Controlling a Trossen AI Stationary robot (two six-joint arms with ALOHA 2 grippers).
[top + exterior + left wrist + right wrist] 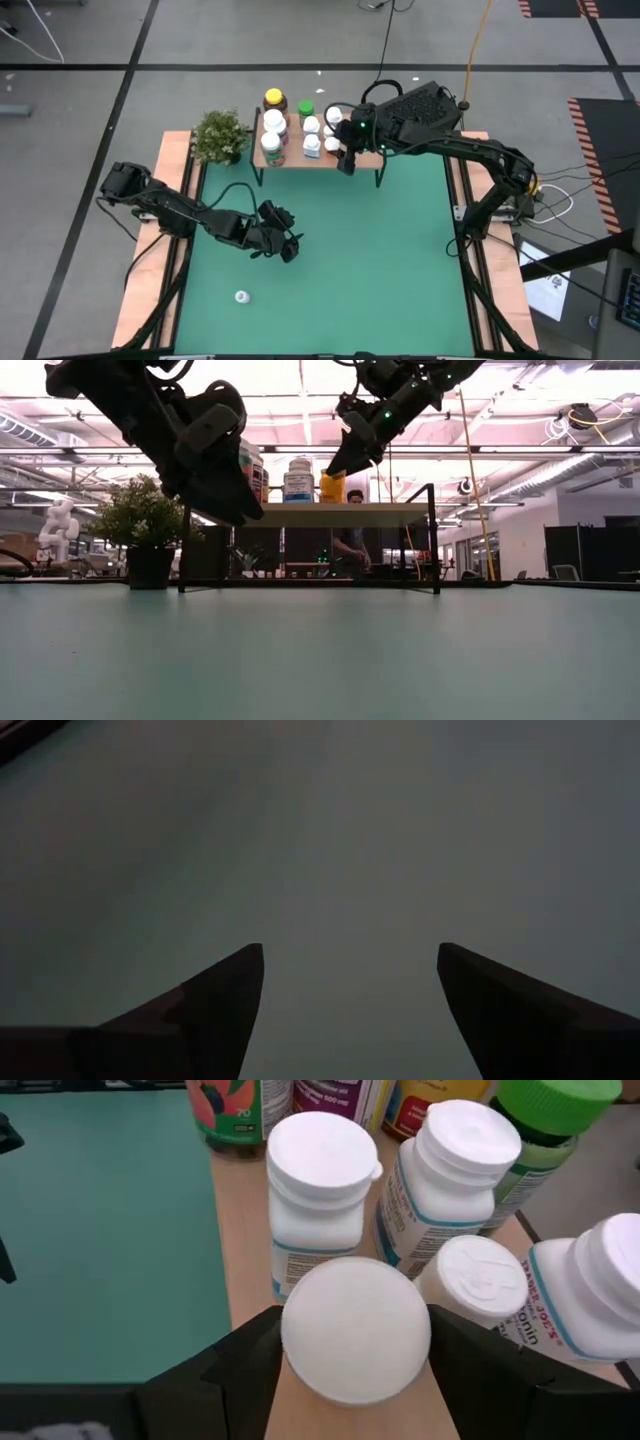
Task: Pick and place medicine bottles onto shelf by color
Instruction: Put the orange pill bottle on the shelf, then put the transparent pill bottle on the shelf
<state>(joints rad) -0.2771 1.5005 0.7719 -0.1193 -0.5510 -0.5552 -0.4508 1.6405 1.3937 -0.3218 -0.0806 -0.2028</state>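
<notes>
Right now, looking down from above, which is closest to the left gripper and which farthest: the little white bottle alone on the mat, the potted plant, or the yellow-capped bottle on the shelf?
1. Lone white bottle, on the green mat, towards the table's front from the left gripper.
2. Potted plant, at the shelf's left end.
3. Yellow-capped bottle, at the shelf's back edge.

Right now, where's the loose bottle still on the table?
High view: the loose bottle lies alone on the green table near its front-left corner, below the left pincer.

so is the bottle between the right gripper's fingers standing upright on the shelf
Upright: the white-capped bottle shows its round cap facing up, its base on the shelf between the right gripper fingers, beside other standing bottles.
</notes>
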